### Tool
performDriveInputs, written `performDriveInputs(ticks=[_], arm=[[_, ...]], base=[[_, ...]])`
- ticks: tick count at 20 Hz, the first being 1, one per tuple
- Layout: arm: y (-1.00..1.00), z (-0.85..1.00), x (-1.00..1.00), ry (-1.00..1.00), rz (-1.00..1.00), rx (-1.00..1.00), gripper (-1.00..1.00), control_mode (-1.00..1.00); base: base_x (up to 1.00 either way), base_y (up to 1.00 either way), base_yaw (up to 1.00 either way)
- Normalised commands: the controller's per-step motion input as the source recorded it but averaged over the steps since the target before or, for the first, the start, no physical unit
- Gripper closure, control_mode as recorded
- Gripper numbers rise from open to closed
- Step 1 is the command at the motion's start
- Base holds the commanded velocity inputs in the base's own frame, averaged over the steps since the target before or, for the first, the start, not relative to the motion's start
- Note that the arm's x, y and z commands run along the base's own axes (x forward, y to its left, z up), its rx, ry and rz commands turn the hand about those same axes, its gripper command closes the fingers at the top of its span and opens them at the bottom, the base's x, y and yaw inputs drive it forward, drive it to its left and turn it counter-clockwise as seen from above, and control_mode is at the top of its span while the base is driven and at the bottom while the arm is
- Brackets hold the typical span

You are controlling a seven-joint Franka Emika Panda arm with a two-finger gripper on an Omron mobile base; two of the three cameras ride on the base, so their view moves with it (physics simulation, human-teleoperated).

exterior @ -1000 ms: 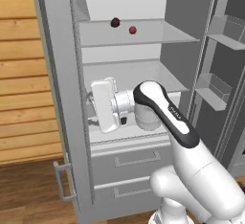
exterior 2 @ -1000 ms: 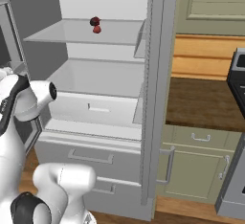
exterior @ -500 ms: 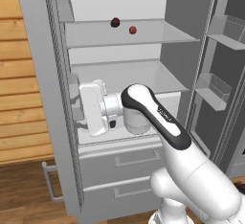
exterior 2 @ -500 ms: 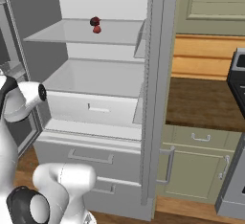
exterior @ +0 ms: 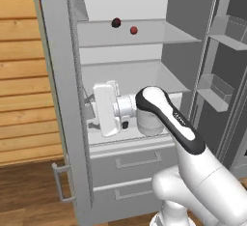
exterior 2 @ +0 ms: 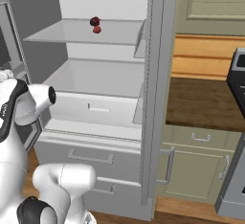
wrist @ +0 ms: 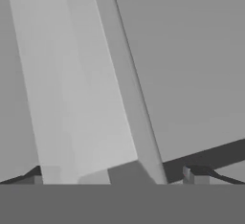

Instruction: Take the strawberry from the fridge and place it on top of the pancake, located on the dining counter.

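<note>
The strawberry (exterior: pixel 133 30) (exterior 2: pixel 97 29) lies on the upper glass shelf of the open fridge (exterior: pixel 58 75) (exterior 2: pixel 155 74), just right of a darker maroon lump (exterior: pixel 116 23) (exterior 2: pixel 94 21). My gripper (exterior: pixel 89 110) (wrist: pixel 115 180) is well below that shelf, level with the white crisper bin. It points left at the inner edge of the left door. Its jaws stand open with nothing between them. The hand view has the grey door edge close in front of the fingertips (wrist: pixel 194 176). The pancake and the dining counter are out of view.
The right fridge door (exterior: pixel 222 75) stands open with clear door bins. Two drawers (exterior: pixel 137 160) close the fridge's lower part. A dark brown counter on green cabinets (exterior 2: pixel 206 103) and a stove corner (exterior 2: pixel 237 74) sit to the right. A wooden wall (exterior: pixel 24 75) is on the left.
The hand swung left toward the left door, then came back slightly right. The left door's edge shifted with it. The jaws stayed wide open; the strawberry has not moved.
</note>
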Motion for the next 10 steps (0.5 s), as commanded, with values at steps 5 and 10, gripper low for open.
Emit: performDriveInputs(ticks=[5,10], arm=[[-0.34,0.00,-0.06,0.01,-0.06,0.00,-1.00,-1.00],[0.09,0.00,-0.06,0.00,0.00,0.00,-1.00,-1.00]], base=[[0.00,0.00,0.00],[0.00,0.00,0.00]])
